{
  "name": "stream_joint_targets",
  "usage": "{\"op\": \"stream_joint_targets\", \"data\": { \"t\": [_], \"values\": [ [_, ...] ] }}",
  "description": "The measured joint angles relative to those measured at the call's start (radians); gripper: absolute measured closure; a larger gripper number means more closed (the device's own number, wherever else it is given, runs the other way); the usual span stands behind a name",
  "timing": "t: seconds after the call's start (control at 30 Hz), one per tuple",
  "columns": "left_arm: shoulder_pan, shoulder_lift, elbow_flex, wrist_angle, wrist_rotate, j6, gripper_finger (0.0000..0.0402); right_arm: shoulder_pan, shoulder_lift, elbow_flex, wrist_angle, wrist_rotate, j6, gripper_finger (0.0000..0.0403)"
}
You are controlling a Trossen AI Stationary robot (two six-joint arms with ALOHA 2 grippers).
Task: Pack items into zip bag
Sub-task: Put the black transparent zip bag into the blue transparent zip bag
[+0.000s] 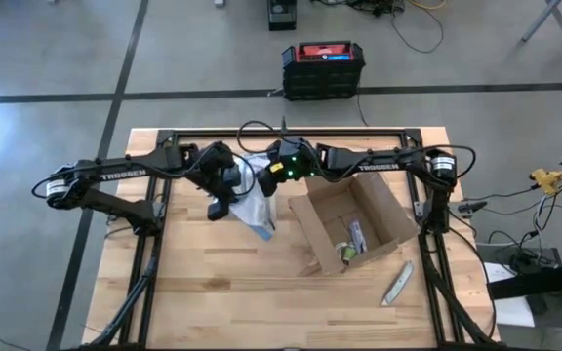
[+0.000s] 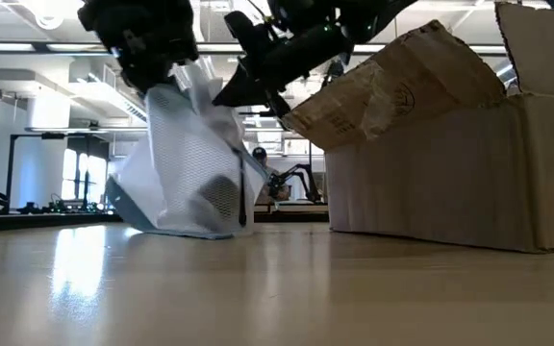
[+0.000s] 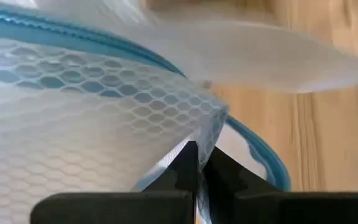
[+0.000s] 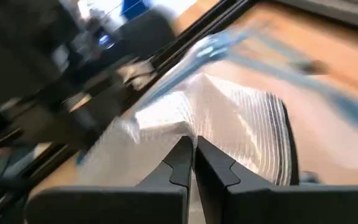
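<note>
The zip bag (image 2: 190,163) hangs just left of the cardboard box (image 2: 450,154), pinched at its top by both grippers, its lower edge touching the table (image 2: 277,288).

Grey concrete floor (image 1: 57,58) crossed by dark lines; a black-and-red case (image 1: 323,68) stands beyond the wooden tabletop (image 1: 242,292)

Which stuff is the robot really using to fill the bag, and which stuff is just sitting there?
Part of the job:
- zip bag, pinched between both arms and still touching the table
- left gripper, shut on the bag's edge
- right gripper, shut on the bag too

Just lying about:
- cardboard box, open, with small things inside
- grey stick-like tool, beside the box
</note>
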Motion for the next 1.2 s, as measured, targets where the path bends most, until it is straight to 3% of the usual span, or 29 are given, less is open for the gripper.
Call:
{"op": "stream_joint_targets", "data": {
  "t": [0.3, 0.43, 0.6, 0.9, 1.03, 1.2],
  "values": [
    [0.0, -0.072, -0.011, -0.001, -0.107, 0.018, 0.0401, 0.004, -0.079, 0.0, -0.076, 0.236, 0.069, 0.0403],
    [0.0, -0.076, -0.042, 0.053, -0.11, 0.017, 0.0401, 0.007, -0.11, 0.0, -0.079, 0.354, 0.089, 0.0403],
    [0.0, -0.074, -0.06, 0.101, -0.112, 0.007, 0.0401, 0.014, -0.112, 0.0, -0.089, 0.406, 0.094, 0.0403],
    [0.0, -0.108, -0.06, 0.105, -0.11, -0.017, 0.0401, 0.026, -0.11, 0.0, -0.128, 0.691, 0.063, 0.0403],
    [0.0, -0.151, -0.06, 0.109, -0.125, -0.035, 0.0401, 0.017, -0.109, 0.0, -0.134, 0.709, 0.062, 0.0403],
    [0.0, -0.184, -0.06, 0.126, -0.227, -0.048, 0.0401, 0.013, -0.108, 0.0, -0.133, 0.726, 0.061, 0.0403]
  ]
}}
